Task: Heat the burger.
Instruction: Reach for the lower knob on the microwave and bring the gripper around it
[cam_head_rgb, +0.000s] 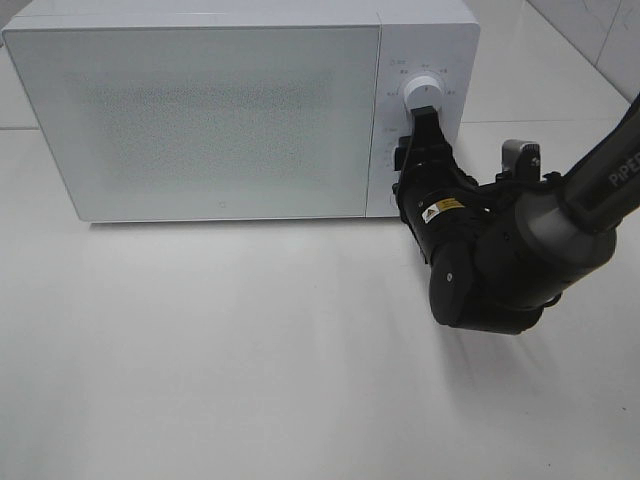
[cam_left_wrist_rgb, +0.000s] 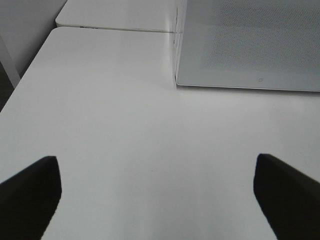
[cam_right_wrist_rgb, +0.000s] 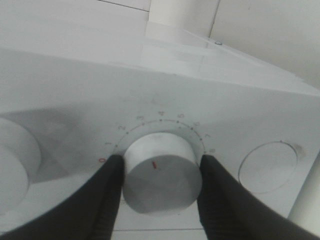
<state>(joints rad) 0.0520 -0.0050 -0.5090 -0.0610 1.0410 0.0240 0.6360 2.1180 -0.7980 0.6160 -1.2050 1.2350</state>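
Observation:
The burger is out of view in every frame. The white microwave (cam_head_rgb: 210, 110) stands at the back with its frosted door shut. My right gripper (cam_head_rgb: 420, 135) is at the control panel, shut on the lower dial (cam_right_wrist_rgb: 161, 172). Its two black fingers (cam_right_wrist_rgb: 107, 192) press on either side of the dial. The dial's red mark sits within a numbered scale that starts at a red 0. The upper dial (cam_head_rgb: 422, 92) is free, just above the gripper. My left gripper (cam_left_wrist_rgb: 157, 192) is open and empty, well above the white table. It does not show in the exterior high view.
The white table (cam_head_rgb: 220, 360) spreads in front of the microwave. The left corner of the microwave (cam_left_wrist_rgb: 176, 75) lies ahead of the left gripper. A round button (cam_right_wrist_rgb: 267, 167) sits beside the gripped dial. A table seam (cam_left_wrist_rgb: 115, 29) runs at the back.

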